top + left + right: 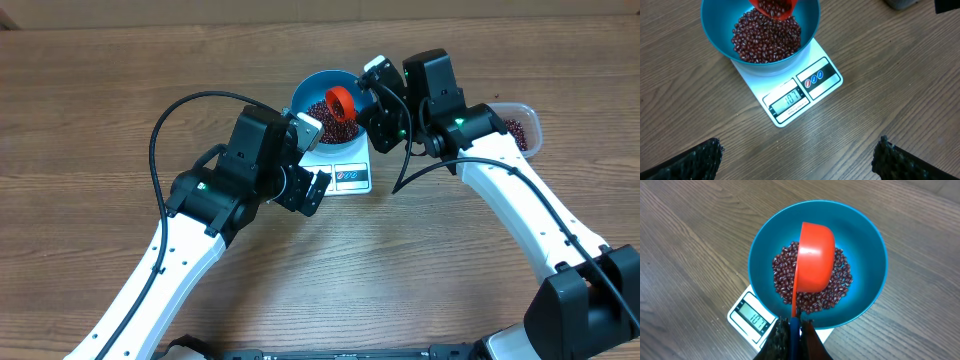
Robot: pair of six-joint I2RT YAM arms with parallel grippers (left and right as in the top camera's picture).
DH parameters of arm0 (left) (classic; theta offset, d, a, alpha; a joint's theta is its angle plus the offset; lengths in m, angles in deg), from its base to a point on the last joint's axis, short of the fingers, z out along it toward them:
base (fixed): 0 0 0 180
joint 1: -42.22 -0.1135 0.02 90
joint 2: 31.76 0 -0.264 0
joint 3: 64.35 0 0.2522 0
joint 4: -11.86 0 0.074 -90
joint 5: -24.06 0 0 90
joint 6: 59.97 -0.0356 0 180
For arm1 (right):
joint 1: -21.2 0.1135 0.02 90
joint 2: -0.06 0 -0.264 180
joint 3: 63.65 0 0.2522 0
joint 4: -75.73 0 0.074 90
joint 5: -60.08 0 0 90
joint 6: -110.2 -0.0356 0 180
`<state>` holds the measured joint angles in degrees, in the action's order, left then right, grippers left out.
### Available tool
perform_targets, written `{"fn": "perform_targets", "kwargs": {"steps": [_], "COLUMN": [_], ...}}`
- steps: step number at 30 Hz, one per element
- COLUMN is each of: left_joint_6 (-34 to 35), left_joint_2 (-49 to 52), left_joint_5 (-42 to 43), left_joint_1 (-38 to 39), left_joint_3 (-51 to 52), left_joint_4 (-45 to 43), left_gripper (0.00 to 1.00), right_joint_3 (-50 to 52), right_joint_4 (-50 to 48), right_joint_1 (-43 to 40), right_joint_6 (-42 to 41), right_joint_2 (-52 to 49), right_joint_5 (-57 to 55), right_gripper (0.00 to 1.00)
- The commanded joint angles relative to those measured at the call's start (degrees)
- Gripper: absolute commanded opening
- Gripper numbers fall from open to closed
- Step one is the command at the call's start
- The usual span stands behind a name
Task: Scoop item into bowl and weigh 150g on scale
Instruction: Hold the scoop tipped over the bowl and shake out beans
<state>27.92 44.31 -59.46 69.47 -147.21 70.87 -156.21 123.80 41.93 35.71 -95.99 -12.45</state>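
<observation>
The teal-blue bowl sits on the white scale, whose display reads 107. Dark red-brown beans lie heaped in the bowl. My right gripper is shut on the handle of an orange-red scoop, tipped on its side over the bowl with beans in it. My left gripper stands open over bare table in front of the scale, nothing between its fingers.
A small clear plastic tub holding more beans stands at the right, behind my right arm. The wooden table stretches out to the left and in front.
</observation>
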Motion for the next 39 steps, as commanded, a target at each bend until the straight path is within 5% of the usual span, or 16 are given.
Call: {"fn": "perform_targets", "kwargs": {"steps": [1, 5, 16, 20, 24, 28, 31, 34, 39], "left_joint_6": [-1.14, -1.11, -1.11, -1.11, -1.11, -1.11, -1.11, -1.11, -1.11], "left_joint_2": [-0.44, -0.44, -0.44, -0.44, -0.44, -0.44, -0.44, -0.44, -0.44], "left_joint_5": [0.59, 0.59, 0.59, 0.59, 0.59, 0.59, 0.59, 0.59, 0.59], "left_joint_1": [-0.24, -0.24, -0.24, -0.24, -0.24, -0.22, -0.24, -0.24, -0.24], "left_joint_3": [-0.15, -0.15, -0.15, -0.15, -0.15, -0.15, -0.15, -0.15, -0.15], "left_joint_4": [-0.04, -0.04, -0.04, -0.04, -0.04, -0.04, -0.04, -0.04, -0.04], "left_gripper": [1.00, 1.00, 1.00, 1.00, 1.00, 1.00, 1.00, 1.00, 1.00], "right_joint_3": [-1.97, -1.97, -1.97, -1.97, -1.97, -1.97, -1.97, -1.97, -1.97], "right_joint_4": [-1.66, 0.52, -0.17, 1.46, -0.04, 2.03, -0.15, 2.67, 0.66], "right_joint_1": [0.20, 0.66, 1.27, 1.60, 1.70, 2.19, 2.19, 2.58, 2.69], "right_joint_6": [-4.83, 2.56, -0.76, 6.34, 0.63, 10.08, 2.71, 12.98, 6.38], "right_joint_2": [1.70, 1.70, 1.70, 1.70, 1.70, 1.70, 1.70, 1.70, 1.70], "right_joint_5": [-6.62, -1.40, -5.90, -0.35, -5.81, -1.51, -8.26, -1.75, -7.04], "right_gripper": [0.04, 0.04, 0.04, 0.04, 0.04, 0.04, 0.04, 0.04, 0.03]}}
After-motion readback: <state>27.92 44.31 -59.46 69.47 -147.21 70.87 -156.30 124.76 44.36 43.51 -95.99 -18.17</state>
